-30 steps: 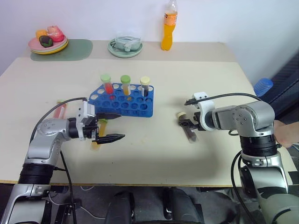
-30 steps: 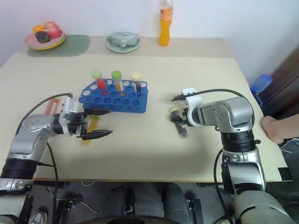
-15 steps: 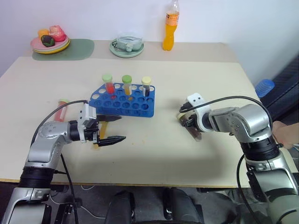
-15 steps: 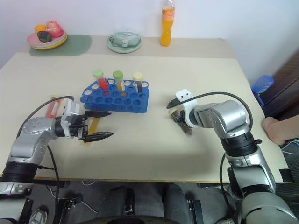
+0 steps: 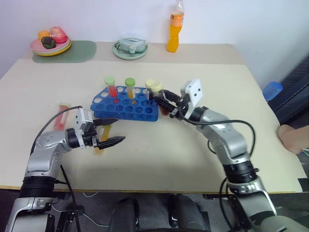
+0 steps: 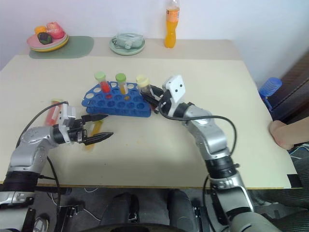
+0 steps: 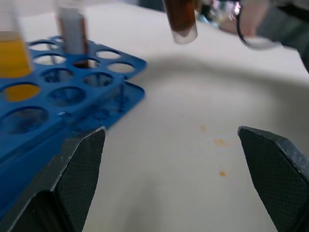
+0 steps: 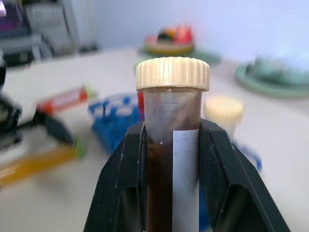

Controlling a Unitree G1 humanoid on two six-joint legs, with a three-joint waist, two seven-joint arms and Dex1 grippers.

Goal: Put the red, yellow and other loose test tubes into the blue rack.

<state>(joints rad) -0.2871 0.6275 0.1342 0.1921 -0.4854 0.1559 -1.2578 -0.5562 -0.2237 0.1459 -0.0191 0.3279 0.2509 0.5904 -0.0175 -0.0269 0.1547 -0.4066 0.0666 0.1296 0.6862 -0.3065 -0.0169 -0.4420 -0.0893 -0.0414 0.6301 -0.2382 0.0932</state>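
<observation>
Your head views are bright and evenly lit, soft shadows sitting right under the arms on the table, no harsh glare. Wrist views are rougher: in the right one only the brown tube is sharp and everything behind it is mush, and the left one is soft all over.

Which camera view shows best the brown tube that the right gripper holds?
The right wrist view: the brown tube stands close and upright, clamped between the right gripper. The head views show it small beside the blue rack; the left wrist view shows its bottom end.
</observation>
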